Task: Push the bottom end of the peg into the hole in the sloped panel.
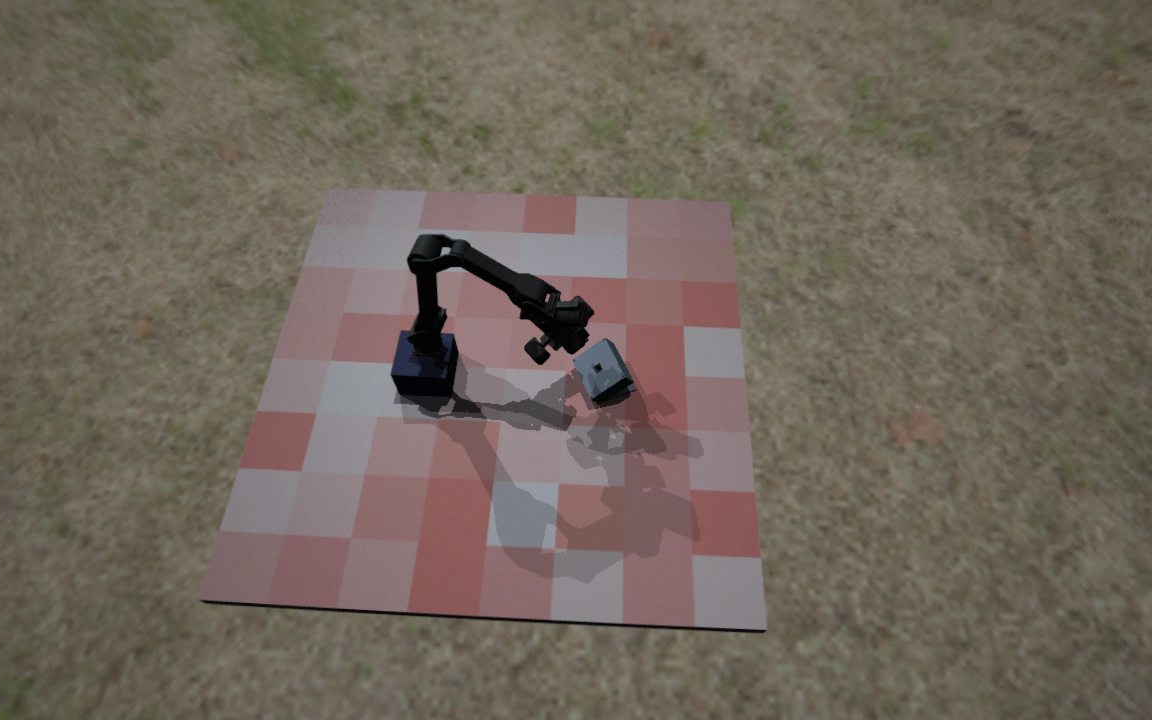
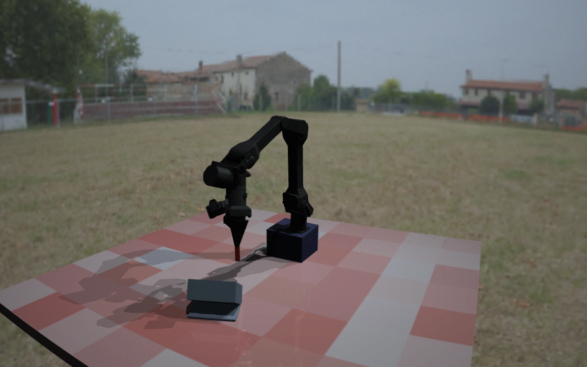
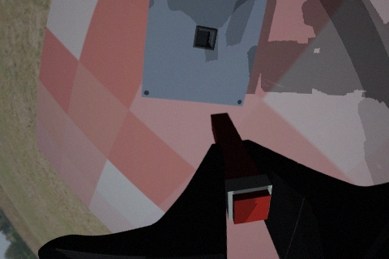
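Observation:
A red peg (image 2: pixel 237 253) (image 3: pixel 236 155) with flat sides and a square end is held in my gripper (image 2: pixel 238 245) (image 3: pixel 230 149), which is shut on it. In the wrist view the peg's far end points up toward the panel and lies short of its lower edge. The blue-grey sloped panel (image 1: pixel 613 361) (image 2: pixel 215 291) (image 3: pixel 178 69) has one square hole (image 1: pixel 598 368) (image 3: pixel 205 37) in its face; nothing is in it. The peg is off the table, outside the hole, on the robot's side of the panel. In the top view the fingers and peg are hidden.
The checkered red and white table (image 1: pixel 455 573) (image 2: pixel 377 292) carries the dark blue robot base (image 1: pixel 424 365) (image 2: pixel 292 240). The arm's shadows fall across the table and partly over the panel's face. Small dark dots mark the panel's corners.

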Robot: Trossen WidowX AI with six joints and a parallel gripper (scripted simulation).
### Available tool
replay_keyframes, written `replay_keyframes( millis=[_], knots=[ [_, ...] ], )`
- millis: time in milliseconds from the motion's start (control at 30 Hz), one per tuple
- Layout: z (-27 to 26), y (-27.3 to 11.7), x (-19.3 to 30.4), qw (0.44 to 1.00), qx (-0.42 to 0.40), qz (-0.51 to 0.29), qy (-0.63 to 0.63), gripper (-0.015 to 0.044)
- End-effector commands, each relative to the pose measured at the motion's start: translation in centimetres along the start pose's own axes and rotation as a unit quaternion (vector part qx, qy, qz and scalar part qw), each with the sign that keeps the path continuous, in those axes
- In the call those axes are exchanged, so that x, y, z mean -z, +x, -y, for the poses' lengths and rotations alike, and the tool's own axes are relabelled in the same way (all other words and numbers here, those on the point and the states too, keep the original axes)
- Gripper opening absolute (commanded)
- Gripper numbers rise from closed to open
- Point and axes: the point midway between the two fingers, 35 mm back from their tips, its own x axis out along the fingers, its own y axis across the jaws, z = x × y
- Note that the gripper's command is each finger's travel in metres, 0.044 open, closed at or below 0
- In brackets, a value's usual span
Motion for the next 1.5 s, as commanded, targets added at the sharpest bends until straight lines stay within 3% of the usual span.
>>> replay_keyframes(
  millis=[0,800,1467],
  knots=[
    [0.1,-0.3,-0.5,1.000,-0.009,0.005,0.017,0.0000],
    [1.4,-2.0,-3.5,0.993,-0.050,0.031,0.100,0.0000],
    [1.3,1.2,-4.7,0.990,-0.060,0.038,0.119,0.0000]
  ],
)
